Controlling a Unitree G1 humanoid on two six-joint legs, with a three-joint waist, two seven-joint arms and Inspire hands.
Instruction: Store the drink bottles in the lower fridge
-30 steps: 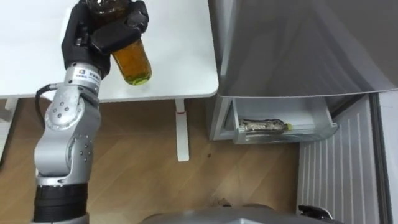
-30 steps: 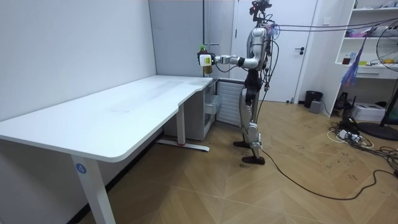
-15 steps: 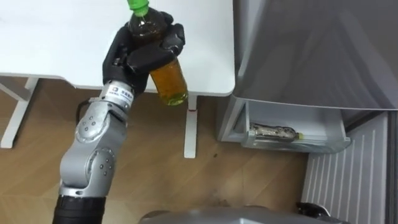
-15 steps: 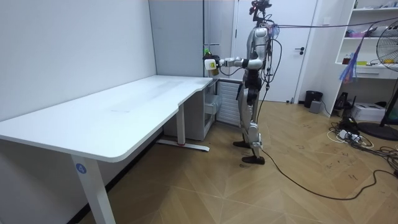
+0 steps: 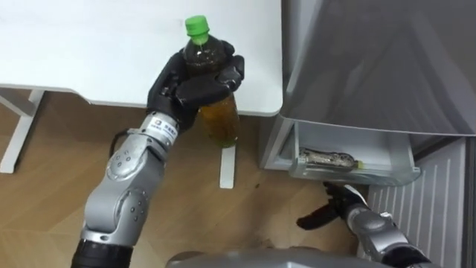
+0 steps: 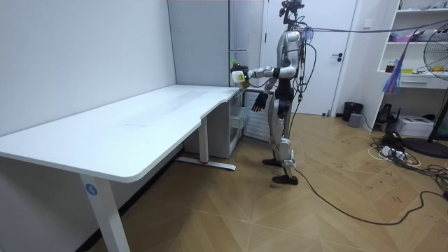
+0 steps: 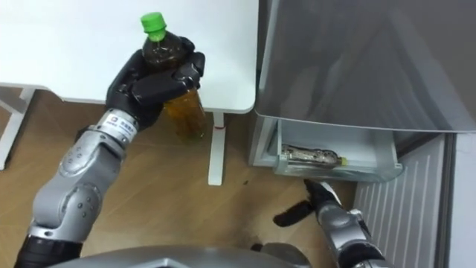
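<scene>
My left hand [image 5: 190,88] [image 7: 149,88] is shut on a bottle of amber drink [image 5: 213,113] [image 7: 181,104] with a green cap, held upright over the white table's near right corner [image 5: 260,89]. Lower right, the fridge's open lower drawer [image 5: 349,160] [image 7: 338,160] holds another bottle lying on its side [image 5: 327,158] [image 7: 309,156]. My right hand [image 5: 338,207] [image 7: 316,202] comes up just below that drawer, fingers relaxed and open. In the room view I stand before the grey fridge [image 6: 210,42] with the bottle [image 6: 238,74] held out.
The fridge's grey upper door [image 5: 372,59] fills the upper right. A white table leg [image 5: 227,160] stands on the wood floor beside the drawer. White ribbed panel [image 5: 416,216] at the lower right.
The left hand has carried the bottle right and nearer, off the table toward the fridge. The right hand has risen into sight below the drawer.
</scene>
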